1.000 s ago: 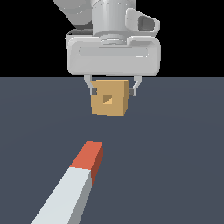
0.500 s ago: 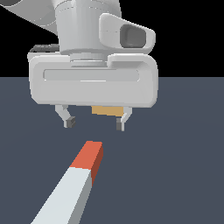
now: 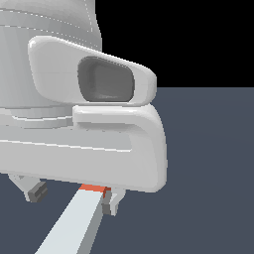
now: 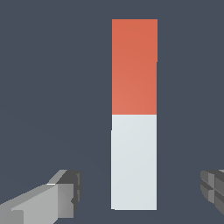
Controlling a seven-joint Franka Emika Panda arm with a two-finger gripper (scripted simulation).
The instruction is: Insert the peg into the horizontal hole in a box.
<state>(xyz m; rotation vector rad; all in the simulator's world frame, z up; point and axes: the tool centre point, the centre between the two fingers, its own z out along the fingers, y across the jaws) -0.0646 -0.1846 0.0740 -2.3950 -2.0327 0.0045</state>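
While its jaws stand apart, the gripper hangs over the peg

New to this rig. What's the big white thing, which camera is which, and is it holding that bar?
These are simulator renders of one robot arm. In the exterior view, the big white bulk filling the frame is the arm's wrist and hand, seen very close; the gripper hangs below it, its two grey fingers pointing down at a dark flat surface. The other picture comes from a camera mounted on the wrist, looking down past the jaws.

On the surface lies the peg, a long square bar, orange-red at one end, light grey-white along the rest. The jaws are spread wide, one on each side of the peg with clear gaps, so nothing is held. The box with the hole is not visible now; the hand blocks most of the exterior view.
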